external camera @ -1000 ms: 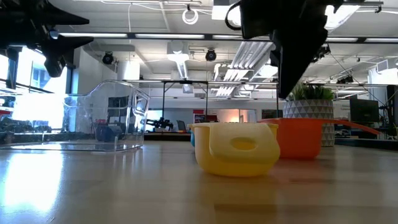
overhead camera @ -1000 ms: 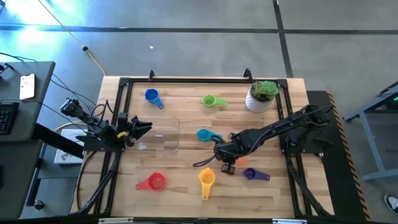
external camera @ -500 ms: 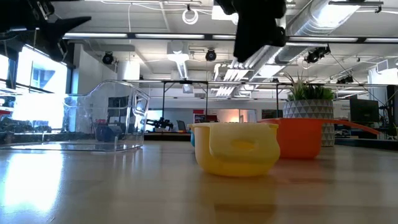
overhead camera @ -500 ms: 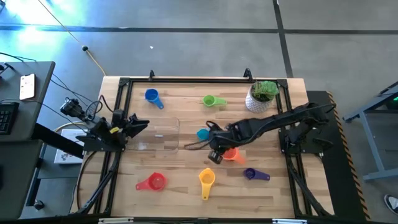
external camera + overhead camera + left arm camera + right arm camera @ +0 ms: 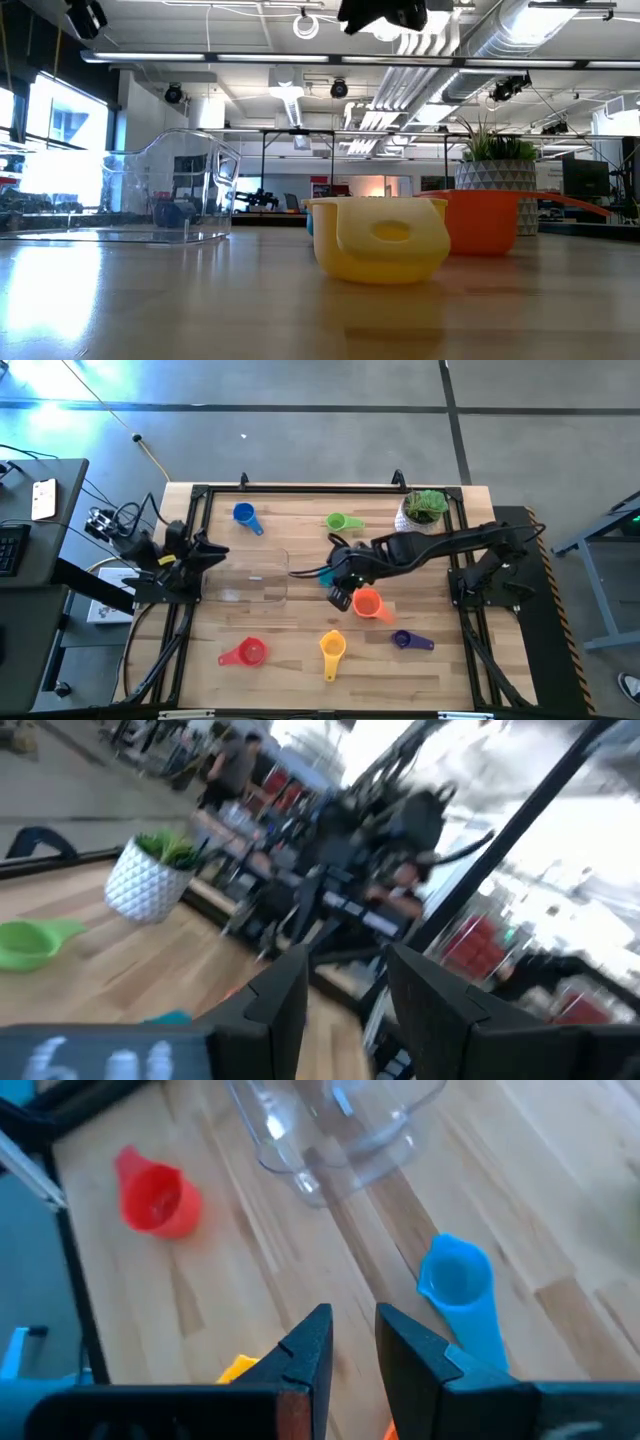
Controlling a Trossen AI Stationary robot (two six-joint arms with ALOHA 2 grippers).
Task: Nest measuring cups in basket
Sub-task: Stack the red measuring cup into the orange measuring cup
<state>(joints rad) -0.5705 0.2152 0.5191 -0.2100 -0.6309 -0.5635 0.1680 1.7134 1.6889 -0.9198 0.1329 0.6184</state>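
In the high view the clear basket (image 5: 255, 575) rests flat at centre-left. Cups lie scattered on the wood: blue (image 5: 245, 515), green (image 5: 340, 521), orange (image 5: 368, 603), purple (image 5: 405, 641), yellow (image 5: 332, 648), red (image 5: 247, 652). The cyan cup (image 5: 326, 577) is half hidden under my right gripper (image 5: 337, 578), which hovers above it, open by a narrow gap and empty. In the right wrist view the cyan cup (image 5: 460, 1280) lies just beyond my right gripper (image 5: 352, 1342). My left gripper (image 5: 208, 550) waits open at the table's left edge, beside the basket.
A white pot with a green plant (image 5: 422, 512) stands at the far right. A black frame (image 5: 300, 488) edges the table. Bare wood lies between the basket and the red cup (image 5: 160, 1200). In the low view the yellow cup (image 5: 380, 238) stands in front of the orange cup (image 5: 490, 222).
My right gripper has risen from beside the orange cup and swung toward the table's far-left, ending over the cyan cup nearer the basket. My left arm has drawn back a little toward the left edge and lifted. No cup has moved.
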